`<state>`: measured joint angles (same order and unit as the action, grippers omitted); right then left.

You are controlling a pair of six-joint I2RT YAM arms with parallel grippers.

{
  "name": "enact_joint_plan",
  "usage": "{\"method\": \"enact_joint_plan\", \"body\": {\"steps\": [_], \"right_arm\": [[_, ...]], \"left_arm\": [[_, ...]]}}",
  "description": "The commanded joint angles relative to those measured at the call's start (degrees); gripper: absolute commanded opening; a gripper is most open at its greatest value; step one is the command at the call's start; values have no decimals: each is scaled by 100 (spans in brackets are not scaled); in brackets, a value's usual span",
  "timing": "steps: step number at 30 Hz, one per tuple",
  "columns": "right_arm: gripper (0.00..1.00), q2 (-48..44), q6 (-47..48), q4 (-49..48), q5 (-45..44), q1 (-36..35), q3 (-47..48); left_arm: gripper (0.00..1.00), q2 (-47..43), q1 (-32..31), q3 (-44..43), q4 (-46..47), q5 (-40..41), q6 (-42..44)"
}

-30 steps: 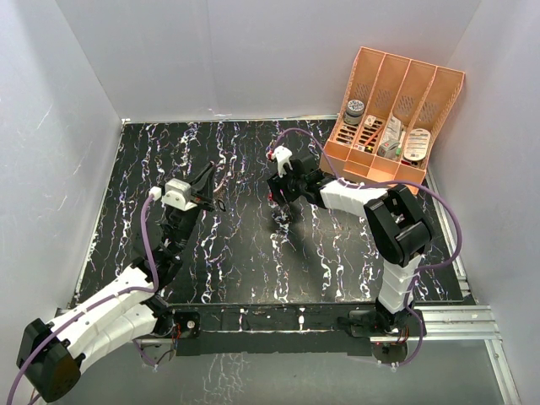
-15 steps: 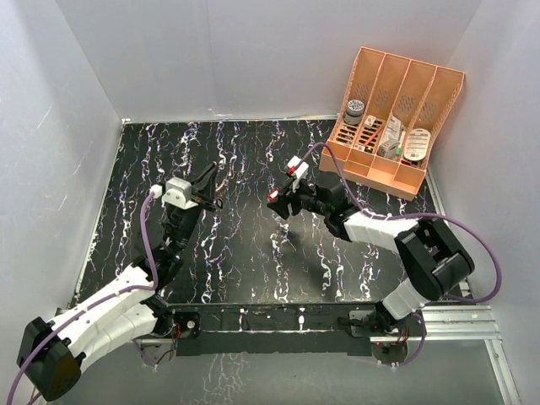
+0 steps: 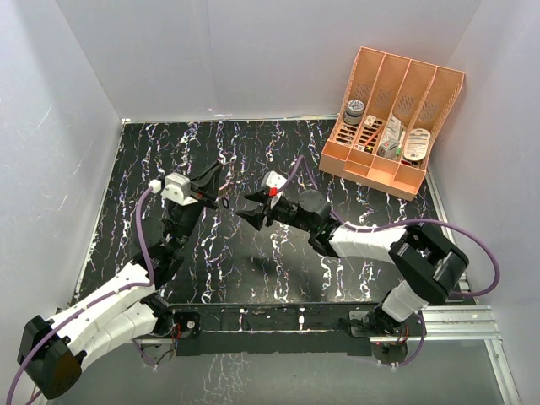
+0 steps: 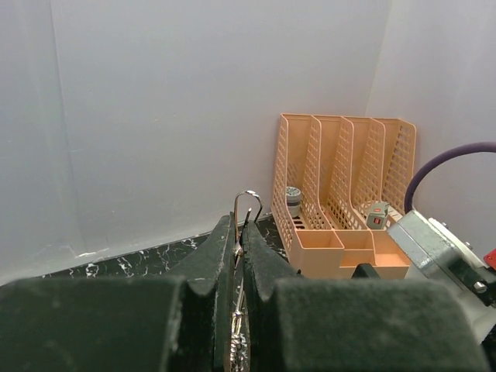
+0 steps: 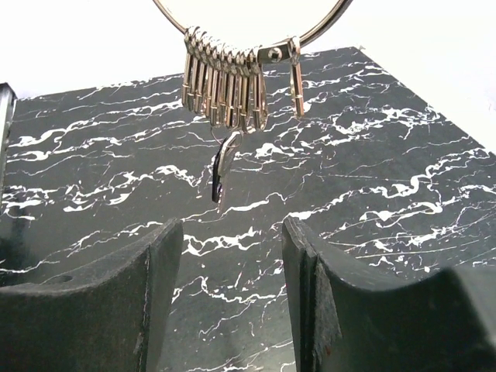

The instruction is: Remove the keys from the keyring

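"How did the right fingers (image 5: 147, 271) stand?"

"Wide apart and empty, well above the black marbled tabletop (image 5: 387, 178), facing the keyring (image 5: 318, 29) just beyond them."

"And where was the ring?"

"Held clear of the tabletop, its wire pinched between the left fingers (image 4: 219, 256), which were closed tight on it. A row of silver hooks (image 5: 225, 77) hung from it, and one dark key (image 5: 223, 164) dangled below them."

"And the far right corner?"

"An orange four-slot file organiser (image 3: 405, 80). A grey round pot (image 3: 354, 108) sat in the leftmost slot and small packets (image 3: 392, 131) in the others, too small to identify."
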<state>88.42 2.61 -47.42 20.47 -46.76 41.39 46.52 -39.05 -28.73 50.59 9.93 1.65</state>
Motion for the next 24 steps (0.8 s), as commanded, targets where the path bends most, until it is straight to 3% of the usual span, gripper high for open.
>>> {"method": "enact_joint_plan", "body": {"steps": [1,24], "right_arm": [[51,129,122,-813,-298,-195,170],[49,1037,265,-1657,-745,-457,850]], "left_arm": [[0,-95,24,-261,262,-80,-157],[0,-150,24,-172,546,-53,-535]]}}
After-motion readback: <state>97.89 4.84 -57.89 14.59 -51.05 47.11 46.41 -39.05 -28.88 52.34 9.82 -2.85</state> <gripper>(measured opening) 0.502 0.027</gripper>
